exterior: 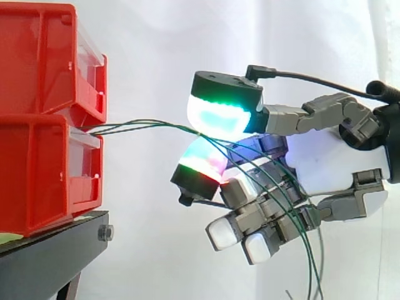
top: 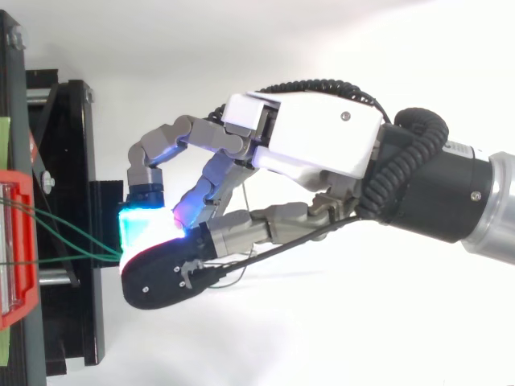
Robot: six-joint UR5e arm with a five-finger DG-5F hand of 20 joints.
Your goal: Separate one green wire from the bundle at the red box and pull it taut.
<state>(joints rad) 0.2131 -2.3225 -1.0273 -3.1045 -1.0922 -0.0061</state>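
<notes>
Green wires (exterior: 134,125) come out of the lower red bin (exterior: 37,169) at the left and run right to the hand (exterior: 325,156). Two glowing pads (exterior: 215,115) pinch them (the other fingers curl below). Right of the pinch the wires hang down over those fingers.

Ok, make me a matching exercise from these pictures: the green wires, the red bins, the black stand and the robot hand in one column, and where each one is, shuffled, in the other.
1. green wires
2. red bins
3. black stand
4. hand

A. underneath the bins
B. reaching in from the right, pinching the wires
C. stacked at the left
D. strung from the bins to the hand

Pairs: 1-D, 2-C, 3-A, 4-B.
</notes>
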